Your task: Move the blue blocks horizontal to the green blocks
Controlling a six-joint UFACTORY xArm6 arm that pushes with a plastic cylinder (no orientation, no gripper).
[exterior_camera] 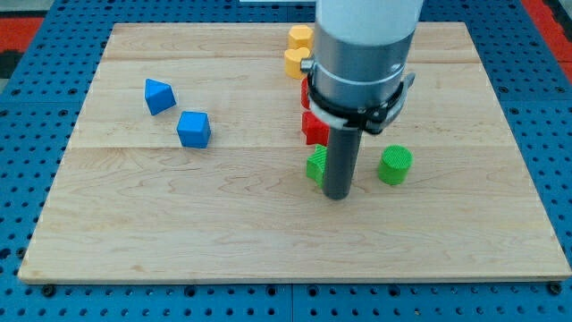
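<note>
Two blue blocks lie on the board's left: a blue wedge-like block [159,96] and a blue cube [193,130] just below and right of it. A green block [316,165], shape unclear, sits right of centre, partly hidden by my rod. A green cylinder [394,165] stands to the view's right of it. My tip [339,195] rests on the board, touching or nearly touching the green block's right side, far to the right of the blue blocks.
Two yellow blocks [298,50] stand near the board's top centre. Red blocks [314,128] lie below them, partly hidden by the arm. The wooden board [134,224] sits on a blue pegboard table.
</note>
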